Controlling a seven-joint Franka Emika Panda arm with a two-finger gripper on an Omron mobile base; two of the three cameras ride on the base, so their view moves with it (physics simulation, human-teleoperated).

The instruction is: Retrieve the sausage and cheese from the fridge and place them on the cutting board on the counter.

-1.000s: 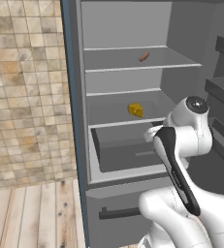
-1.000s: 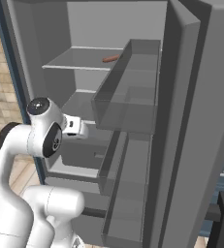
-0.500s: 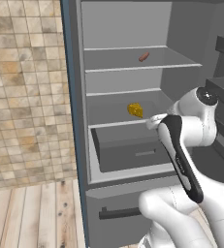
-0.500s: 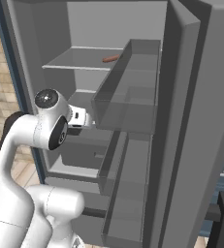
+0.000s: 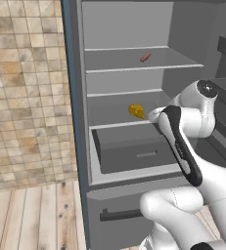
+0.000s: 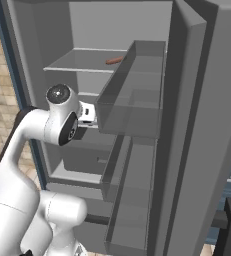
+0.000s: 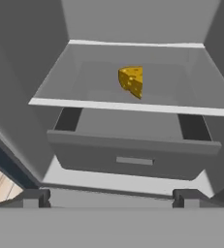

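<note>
Currently the gripper [image 7: 111, 197] faces the open fridge [image 5: 124, 29], fingers spread and empty; cheese [image 7: 132, 81] on the middle shelf, sausage [image 5: 145, 57] on the upper shelf

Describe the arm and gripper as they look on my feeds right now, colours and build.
The arm is glossy white with rounded, tube-like links, a long black strip along one link and a dark round joint cap ringed in grey. The gripper has two small dark grey, blocky fingertips. No cables are visible.
</note>
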